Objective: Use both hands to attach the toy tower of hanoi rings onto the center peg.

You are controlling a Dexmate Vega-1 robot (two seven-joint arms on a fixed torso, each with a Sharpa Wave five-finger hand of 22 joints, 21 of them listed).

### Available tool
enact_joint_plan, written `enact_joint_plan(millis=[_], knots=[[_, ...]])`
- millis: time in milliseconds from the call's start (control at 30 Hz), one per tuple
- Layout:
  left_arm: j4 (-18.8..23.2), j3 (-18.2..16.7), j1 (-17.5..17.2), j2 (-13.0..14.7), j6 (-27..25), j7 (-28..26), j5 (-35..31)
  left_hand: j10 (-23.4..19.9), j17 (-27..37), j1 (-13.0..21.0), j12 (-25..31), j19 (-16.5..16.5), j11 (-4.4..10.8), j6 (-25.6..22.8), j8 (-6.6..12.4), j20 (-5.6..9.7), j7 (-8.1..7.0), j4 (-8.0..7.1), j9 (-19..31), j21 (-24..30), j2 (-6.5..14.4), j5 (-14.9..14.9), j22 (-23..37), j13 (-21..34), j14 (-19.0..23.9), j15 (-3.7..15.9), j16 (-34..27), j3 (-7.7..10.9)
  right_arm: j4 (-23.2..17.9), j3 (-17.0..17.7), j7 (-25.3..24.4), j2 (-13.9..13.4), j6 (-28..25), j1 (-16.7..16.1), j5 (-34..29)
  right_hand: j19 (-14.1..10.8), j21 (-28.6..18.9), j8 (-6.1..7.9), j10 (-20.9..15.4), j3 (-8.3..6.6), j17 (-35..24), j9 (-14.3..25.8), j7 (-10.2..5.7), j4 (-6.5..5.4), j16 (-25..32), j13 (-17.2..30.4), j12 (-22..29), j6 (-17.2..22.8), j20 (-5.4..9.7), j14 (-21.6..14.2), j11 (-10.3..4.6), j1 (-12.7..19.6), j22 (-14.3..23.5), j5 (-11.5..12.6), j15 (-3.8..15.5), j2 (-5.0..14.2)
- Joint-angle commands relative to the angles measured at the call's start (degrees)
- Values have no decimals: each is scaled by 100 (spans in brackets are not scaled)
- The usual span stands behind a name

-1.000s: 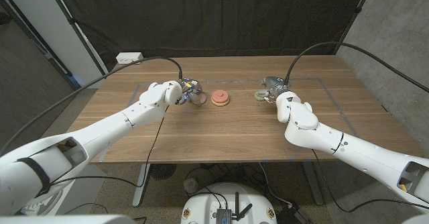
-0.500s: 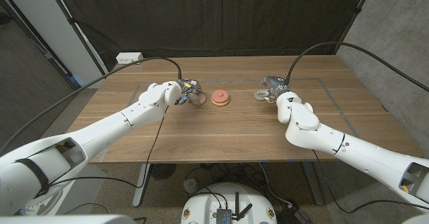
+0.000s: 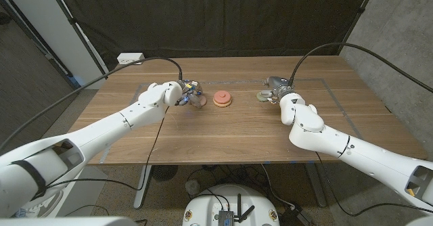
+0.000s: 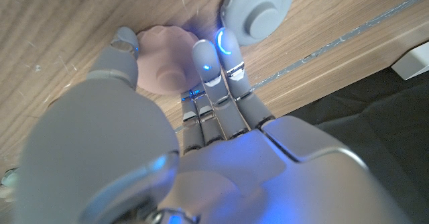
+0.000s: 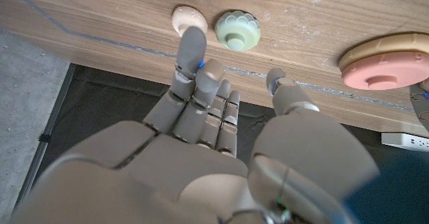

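While left hand [image 4: 134, 150] pinches pink ring [image 4: 161, 60], right hand [image 5: 208, 137] hovers, fingers spread, holding nothing.

Left hand [image 3: 187, 93] sits slightly higher than a second ago, still beside base [image 3: 222, 99] with pink ring [image 4: 161, 58]. Right hand [image 3: 276, 88] barely shifts.

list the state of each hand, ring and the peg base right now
left hand: fingers closed around the pink ring, beside the peg base
pink ring: gripped, at the table surface
peg base: flat on the table, a pink disc on its peg
right hand: fingers apart, holding nothing
green ring: lying free on the table, untouched
peach ring: lying free beside the green ring
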State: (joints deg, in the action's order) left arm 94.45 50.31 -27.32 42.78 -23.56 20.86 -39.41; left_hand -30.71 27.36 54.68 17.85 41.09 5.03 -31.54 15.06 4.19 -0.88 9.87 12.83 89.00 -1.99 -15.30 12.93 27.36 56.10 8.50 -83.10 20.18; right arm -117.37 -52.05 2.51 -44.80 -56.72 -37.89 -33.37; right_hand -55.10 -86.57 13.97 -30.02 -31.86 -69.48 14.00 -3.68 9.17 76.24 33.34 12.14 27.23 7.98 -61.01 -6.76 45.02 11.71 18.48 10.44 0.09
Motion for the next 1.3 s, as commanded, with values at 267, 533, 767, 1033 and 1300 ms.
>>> enact_joint_plan(millis=[267, 533, 767, 1033, 1300], knots=[[496, -241, -35, 230, -133, 230, 60, -468, 11, 113, -30, 6, 399, -40, -40, 773, 46, -50, 1, 4, 208, -38, 33, 116, -2, 408, 2, 35, -93, -30, -43, -27, -67, -20, 34, 11, -8, -5, -64, -56, -13, 21, 37, 7, 20, 18, 15, 54, 452, -15, 19, -16, 2, 48, 215, 33], [606, -321, 17, 277, -219, 443, 145, -461, 29, 125, -48, -8, 387, -42, -62, 772, 58, -47, 6, 2, 218, -46, 38, 165, 0, 408, 0, 48, -118, -14, -66, -57, -72, -39, 66, -2, -18, -8, -70, -68, -21, 25, 22, 10, 29, 23, 10, 61, 451, -28, 5, -17, 9, 57, 216, 41], [861, -414, -4, 389, -329, 520, 142, -462, 16, 137, -57, -16, 383, -47, -73, 774, 66, -44, 10, 1, 229, -52, 39, 192, -24, 408, 23, 59, -146, 1, -93, -74, -99, -65, 99, -1, -15, -17, -89, -80, -21, 29, 16, 27, 34, 26, 12, 50, 452, -29, 6, -3, 3, 69, 217, 32], [1056, -568, -54, 484, -417, 506, 215, -480, 39, 156, -63, -28, 380, -55, -89, 774, 60, -40, 15, 1, 250, -61, 42, 230, -18, 408, 15, 76, -155, 27, -134, -102, -79, -99, 156, -5, -16, -14, -112, -92, -4, 33, 37, 30, 24, 35, 16, 69, 452, -20, 2, 5, 0, 81, 217, 30], [1303, -665, -76, 584, -476, 505, 169, -518, 56, 185, -60, -14, 403, -96, -87, 777, 43, -27, 21, 8, 255, -70, 42, 262, -11, 409, 7, 91, -188, 36, -162, -117, -102, -117, 182, -10, -19, -14, -124, -95, -3, 35, 29, 29, 26, 37, 15, 77, 451, -25, -9, 5, 1, 87, 217, 26]])
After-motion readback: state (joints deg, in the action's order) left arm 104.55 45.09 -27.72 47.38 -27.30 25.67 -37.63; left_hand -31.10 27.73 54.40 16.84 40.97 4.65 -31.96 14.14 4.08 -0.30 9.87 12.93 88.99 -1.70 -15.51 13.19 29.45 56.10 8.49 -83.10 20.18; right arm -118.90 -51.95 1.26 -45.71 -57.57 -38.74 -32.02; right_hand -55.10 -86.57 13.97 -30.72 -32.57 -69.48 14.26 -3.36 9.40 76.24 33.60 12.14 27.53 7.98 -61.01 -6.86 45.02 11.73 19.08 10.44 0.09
